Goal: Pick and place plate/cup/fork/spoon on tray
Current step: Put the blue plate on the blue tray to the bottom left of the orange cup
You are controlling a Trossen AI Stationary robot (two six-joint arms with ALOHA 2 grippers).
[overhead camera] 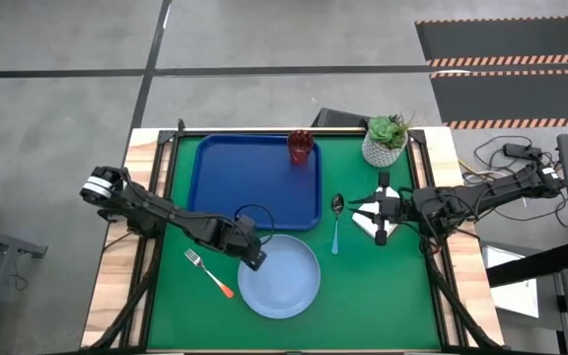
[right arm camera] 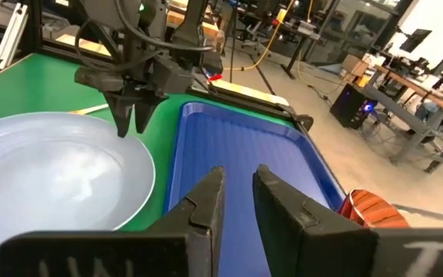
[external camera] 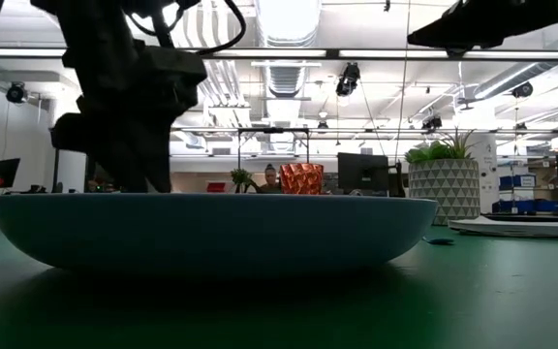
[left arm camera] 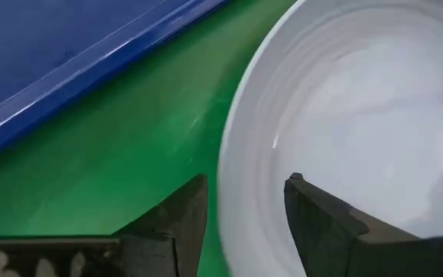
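The pale-blue plate (overhead camera: 282, 278) lies flat on the green mat near the table's front. My left gripper (left arm camera: 244, 208) is open and points down at the plate's far-left rim (left arm camera: 233, 192), with one finger over the plate's inside and one over the mat outside. It also shows in the right wrist view (right arm camera: 133, 123). The dark-blue tray (overhead camera: 235, 187) lies behind the plate, and the red-brown cup (overhead camera: 301, 146) stands in its far right corner. The fork (overhead camera: 210, 273) lies left of the plate and the spoon (overhead camera: 336, 222) right of the tray. My right gripper (right arm camera: 237, 196) hovers narrowly open and empty, right of the spoon.
A white pot with a green plant (overhead camera: 386, 140) stands at the back right. A folded white napkin (overhead camera: 381, 231) lies under my right gripper. The mat between plate and tray (left arm camera: 114, 154) is a narrow green strip. A person shows far behind in the low view (external camera: 269, 179).
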